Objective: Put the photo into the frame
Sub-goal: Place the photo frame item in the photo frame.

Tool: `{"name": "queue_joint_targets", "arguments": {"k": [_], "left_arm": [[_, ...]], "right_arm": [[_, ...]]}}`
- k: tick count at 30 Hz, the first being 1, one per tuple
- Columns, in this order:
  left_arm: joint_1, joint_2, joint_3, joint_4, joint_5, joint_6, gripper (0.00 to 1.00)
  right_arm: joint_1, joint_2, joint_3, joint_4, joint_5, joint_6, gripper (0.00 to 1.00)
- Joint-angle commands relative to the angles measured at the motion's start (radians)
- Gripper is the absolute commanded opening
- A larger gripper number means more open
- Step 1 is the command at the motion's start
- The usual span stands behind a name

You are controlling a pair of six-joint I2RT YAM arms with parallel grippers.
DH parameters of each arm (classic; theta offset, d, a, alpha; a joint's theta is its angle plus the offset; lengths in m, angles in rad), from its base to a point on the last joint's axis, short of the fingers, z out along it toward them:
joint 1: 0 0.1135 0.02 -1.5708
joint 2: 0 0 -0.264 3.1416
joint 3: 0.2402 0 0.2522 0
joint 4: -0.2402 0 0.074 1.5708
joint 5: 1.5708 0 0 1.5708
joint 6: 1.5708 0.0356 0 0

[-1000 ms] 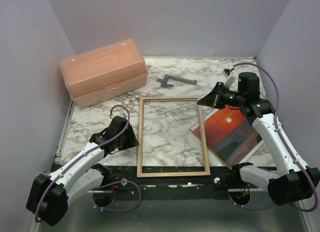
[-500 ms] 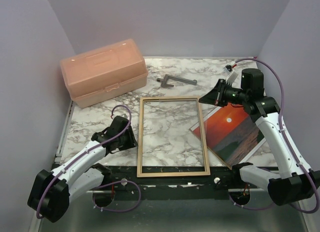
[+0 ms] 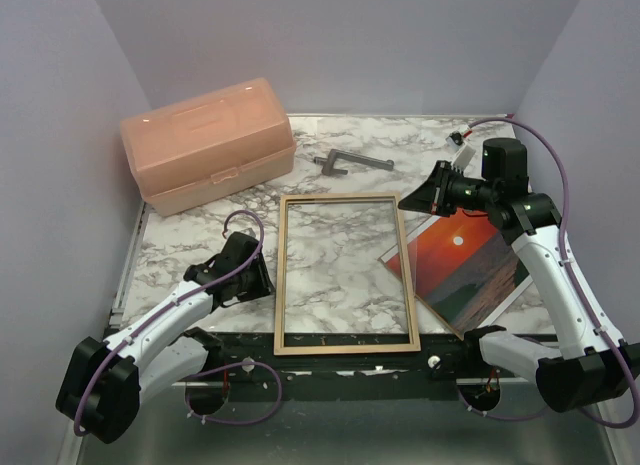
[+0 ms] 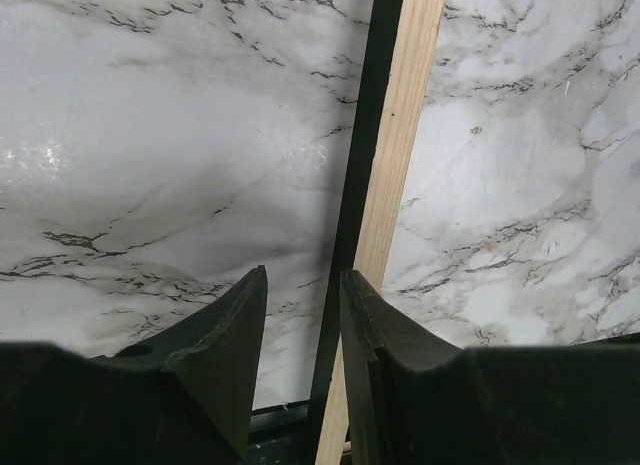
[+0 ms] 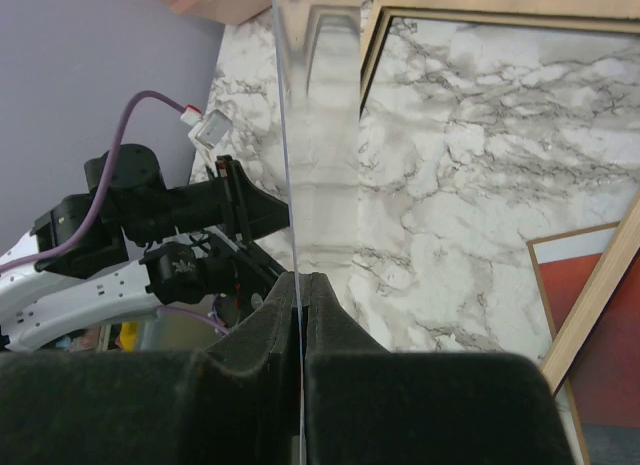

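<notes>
1. Risk: the right gripper (image 5: 300, 285) is closed tight on the thin edge of a clear pane (image 5: 320, 135), which stands upright above the counter (image 3: 340, 135). That is a tiny contact on a slick sheet. It could swivel or slip out and drop onto the frame (image 3: 345, 342) or the photo (image 3: 465, 270).
2. Risk: the left gripper (image 4: 300, 315) sits low at the frame's left rail, jaws narrow but not clamped. The rail's black outer edge is in the gap, with a strip of marble showing beside it. One finger (image 4: 400, 385) overlaps the tan face. If it closes off-centre, it probably nudges or tips the frame instead of gripping it.
3. Risk: the photo's left corner appears tucked under the frame's right rail. Any shift of the frame could drag or crease the print.
4. Photo: it lies flat on the counter, picture side up, just right of the frame. It is below the right gripper and nearer the robot, and that gripper does not touch it. It is well apart from the left gripper, with the whole frame between them.
5. Frame: it lies flat mid-counter, tan face up. The left gripper is at its left rail, and the right gripper is raised near its far-right corner.
</notes>
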Motion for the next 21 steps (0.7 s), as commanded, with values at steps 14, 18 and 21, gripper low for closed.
{"name": "queue_joint_targets", "arguments": {"k": [14,18,21], "left_arm": [[0.004,-0.010,-0.017,0.089,0.064,0.049,0.37],[0.003,0.036,-0.018,0.106,0.065,0.049,0.33],[0.003,0.059,-0.017,0.096,0.046,0.052,0.27]], "right_arm": [[0.000,0.014,-0.092,0.048,-0.140,0.002,0.01],[0.000,0.010,-0.126,0.068,-0.150,0.015,0.01],[0.001,0.010,-0.149,0.081,-0.162,0.019,0.01]]}}
